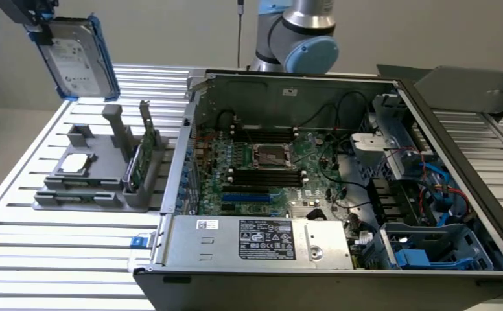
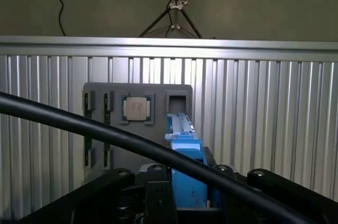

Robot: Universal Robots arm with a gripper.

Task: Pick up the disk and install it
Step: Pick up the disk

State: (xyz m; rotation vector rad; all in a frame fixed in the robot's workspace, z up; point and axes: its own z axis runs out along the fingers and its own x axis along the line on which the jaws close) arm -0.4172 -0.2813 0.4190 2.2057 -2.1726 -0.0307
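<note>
The claw (image 1: 41, 27) pinches the disk (image 1: 78, 55) by its top edge. The disk hangs near upright, touching nothing else. Pick-up appears complete; installation is not yet done. In my judgement, installing calls for a firm grip and the blue rails squared to a bay in the open computer case (image 1: 286, 87), well apart from the claw. Below the claw, a grey holder (image 1: 104, 194) carrying a small chip (image 1: 76, 164) rests on the slatted metal table (image 1: 52, 253). A plain wall stands behind.

A robotics lab bench: slatted aluminium table (image 1: 52, 259), opened computer tower (image 1: 321, 162), grey parts fixture (image 1: 104, 189), tripod (image 2: 174, 18).
</note>
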